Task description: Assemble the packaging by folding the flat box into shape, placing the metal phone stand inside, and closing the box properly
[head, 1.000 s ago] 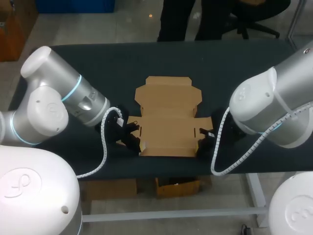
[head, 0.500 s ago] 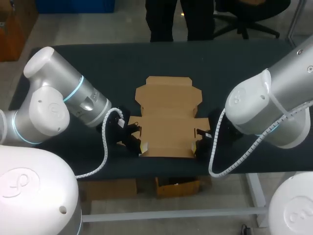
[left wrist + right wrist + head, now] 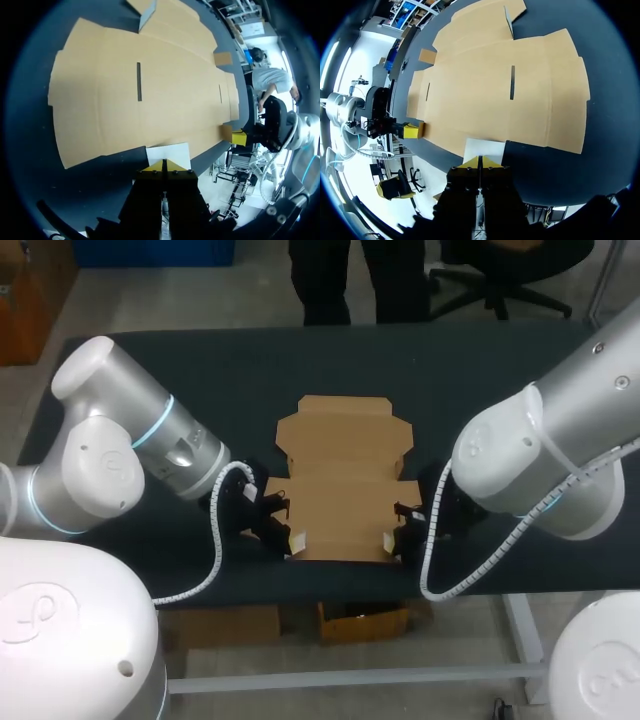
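Seen from above, the flat box (image 3: 342, 485) lies unfolded on the dark table (image 3: 200, 370), between the left gripper (image 3: 290, 538) and the right gripper (image 3: 392, 539), which sit at its near corners.

In the left wrist view, the tips are pressed together and the pale left flap (image 3: 170, 152) touches them just ahead.

In the right wrist view, the tips are likewise together, against the pale right flap (image 3: 484, 148).

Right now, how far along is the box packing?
Nothing finished: the box lies flat on the table, and no phone stand shows. In hand: nothing; the left claw pushes against the left corner flap, the right claw against the right corner flap. Left: fold the walls, load the stand, close.
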